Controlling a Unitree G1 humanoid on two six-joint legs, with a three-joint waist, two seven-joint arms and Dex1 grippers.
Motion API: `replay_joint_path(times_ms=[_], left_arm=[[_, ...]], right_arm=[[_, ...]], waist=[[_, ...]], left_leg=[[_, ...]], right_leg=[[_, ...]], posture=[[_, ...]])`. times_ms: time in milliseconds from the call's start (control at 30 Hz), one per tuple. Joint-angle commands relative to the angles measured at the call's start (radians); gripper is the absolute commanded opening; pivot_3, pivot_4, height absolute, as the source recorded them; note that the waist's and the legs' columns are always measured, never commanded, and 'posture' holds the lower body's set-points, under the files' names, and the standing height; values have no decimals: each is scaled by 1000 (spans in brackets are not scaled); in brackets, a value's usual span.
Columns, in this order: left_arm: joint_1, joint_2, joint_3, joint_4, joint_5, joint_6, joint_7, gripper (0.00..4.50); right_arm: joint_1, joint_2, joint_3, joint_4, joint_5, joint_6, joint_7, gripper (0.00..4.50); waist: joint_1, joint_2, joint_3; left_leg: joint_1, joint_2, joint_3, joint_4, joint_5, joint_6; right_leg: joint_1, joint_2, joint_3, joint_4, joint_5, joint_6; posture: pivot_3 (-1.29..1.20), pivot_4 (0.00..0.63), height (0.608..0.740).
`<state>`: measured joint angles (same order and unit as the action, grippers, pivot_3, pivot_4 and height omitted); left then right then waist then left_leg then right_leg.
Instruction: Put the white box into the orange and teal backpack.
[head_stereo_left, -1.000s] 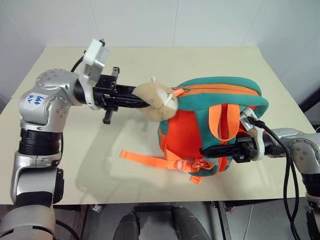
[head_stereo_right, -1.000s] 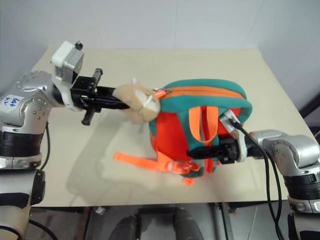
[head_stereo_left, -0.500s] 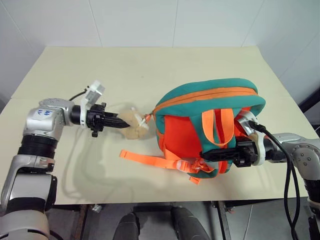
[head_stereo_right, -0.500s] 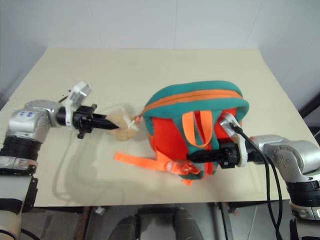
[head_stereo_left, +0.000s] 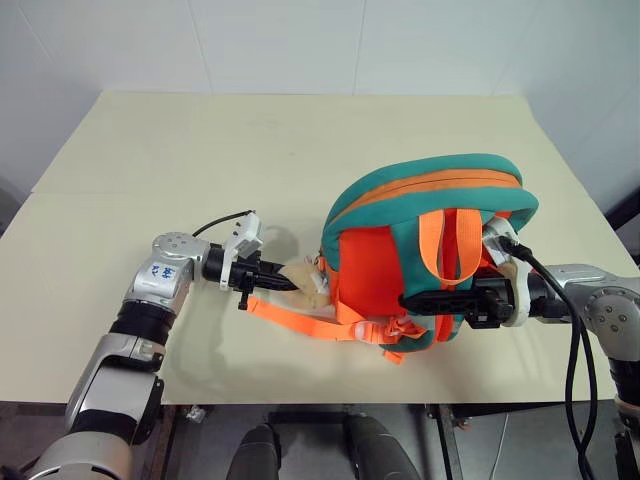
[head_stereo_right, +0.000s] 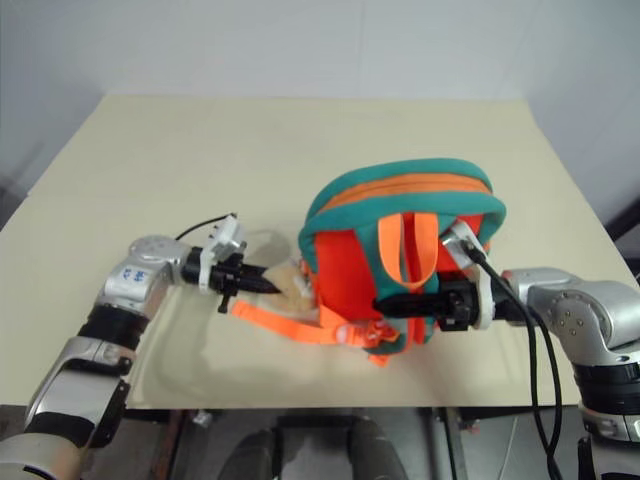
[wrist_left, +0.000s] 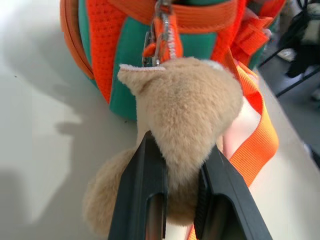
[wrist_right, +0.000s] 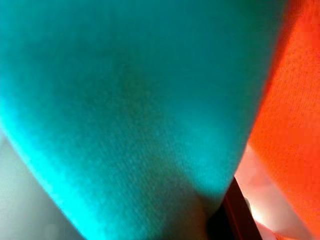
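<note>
Left wrist view: left gripper (wrist_left: 182, 175) squeezing plush toy (wrist_left: 185, 107) hanging off orange and teal backpack (head_stereo_left: 425, 255), upright on table (head_stereo_left: 200, 140). Right gripper (head_stereo_left: 410, 299) pinched on teal strap. Tip: hold bag still, tug toy gently. White box unseen.

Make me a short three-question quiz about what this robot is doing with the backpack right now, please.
1. True or false: the left pincer is shut on the plush toy.
2. Which colour is the loose strap lying on the table: A teal, B orange, C white?
3. What does the right pincer grip?

Key: 1 true. 2 B. 3 A strap at the orange and teal backpack.
</note>
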<state>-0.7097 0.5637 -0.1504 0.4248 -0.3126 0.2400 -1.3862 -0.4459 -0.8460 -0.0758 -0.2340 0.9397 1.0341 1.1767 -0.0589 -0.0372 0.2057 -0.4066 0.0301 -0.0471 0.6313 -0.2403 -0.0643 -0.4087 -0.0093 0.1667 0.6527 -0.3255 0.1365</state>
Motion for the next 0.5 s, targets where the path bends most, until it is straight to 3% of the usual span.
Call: replay_joint_path(times_ms=[33, 100, 367, 400, 500], left_arm=[[81, 50, 92, -148, -51, -2, 23, 318], [145, 68, 159, -240, -91, 1, 57, 318], [330, 135, 337, -474, -200, 98, 186, 2815], [349, 151, 344, -491, -218, 140, 191, 3098], [429, 189, 336, -529, -207, 145, 169, 4052]], right_arm=[[44, -3, -55, -78, 8, -47, -16, 928], [77, 16, -102, -110, 12, -79, -67, 1586], [221, 67, -228, -240, -129, -358, -174, 4252], [246, 72, -253, -247, -121, -363, -186, 4496], [352, 72, -314, -266, -153, -423, -187, 4500]], waist=[[2, 0, 0], [0, 0, 0], [0, -1, 0], [0, -1, 0], [0, 0, 0]], left_leg=[[0, 0, 0, 0, 0, 0], [0, 1, 0, -2, 0, 0], [0, 1, 0, -1, 0, 0], [0, 1, 0, -1, 0, 0], [1, 1, 0, -1, 0, 0]], right_leg=[[0, 0, 0, 0, 0, 0], [0, 0, 0, -1, 0, 0], [0, 0, 0, 0, 0, 0], [0, 0, 0, 0, 0, 0], [1, 0, 0, -1, 0, 0]], posture=[[0, 150, 740], [0, 150, 740], [0, 150, 740], [0, 150, 740], [0, 150, 740]])
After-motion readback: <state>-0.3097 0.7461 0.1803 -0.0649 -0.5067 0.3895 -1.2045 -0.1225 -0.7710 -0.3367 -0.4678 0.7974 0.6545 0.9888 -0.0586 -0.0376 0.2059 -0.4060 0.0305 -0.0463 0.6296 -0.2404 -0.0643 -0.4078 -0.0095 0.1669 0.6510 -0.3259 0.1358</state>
